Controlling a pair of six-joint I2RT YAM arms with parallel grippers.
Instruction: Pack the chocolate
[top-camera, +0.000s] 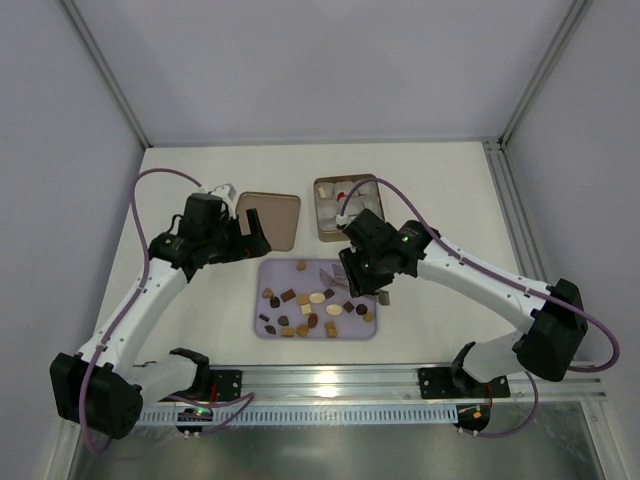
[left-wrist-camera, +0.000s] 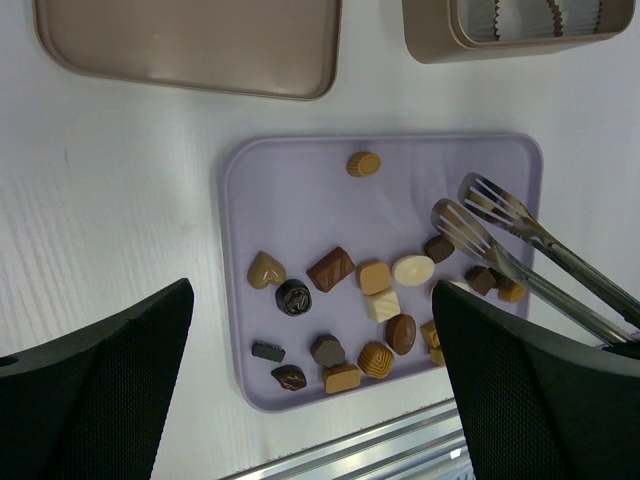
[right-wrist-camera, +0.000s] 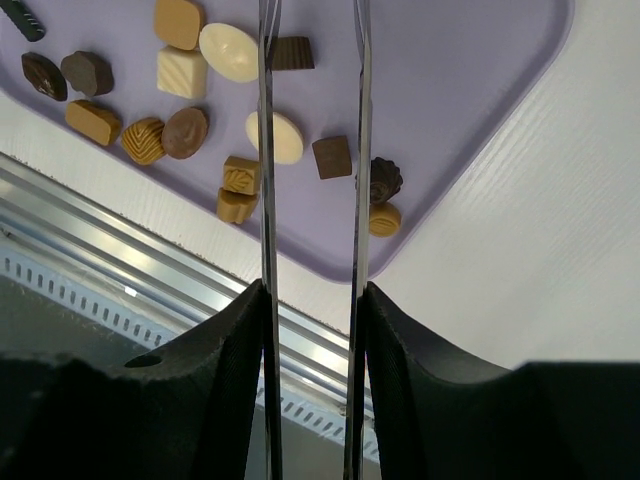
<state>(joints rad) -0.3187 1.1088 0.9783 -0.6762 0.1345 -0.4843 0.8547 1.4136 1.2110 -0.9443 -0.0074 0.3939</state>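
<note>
Several small chocolate pieces (top-camera: 315, 300) in brown, caramel and cream lie scattered on a lilac tray (top-camera: 340, 270). The left wrist view shows the chocolate (left-wrist-camera: 330, 268) on that tray (left-wrist-camera: 300, 190). My right gripper (top-camera: 365, 268) is shut on a pair of metal tongs (left-wrist-camera: 500, 235). The tong arms (right-wrist-camera: 264, 150) stand apart over the tray's right part, and nothing shows between their tips. A cream oval piece (right-wrist-camera: 280, 140) lies partly under one arm. My left gripper (top-camera: 250, 232) hangs open above the table left of the tray, holding nothing.
A square gold-brown tin (top-camera: 345, 205) with white paper cups stands behind the tray, and its lid (top-camera: 270, 220) lies to the left. An aluminium rail (top-camera: 330, 378) runs along the near table edge. Frame posts stand at the back corners.
</note>
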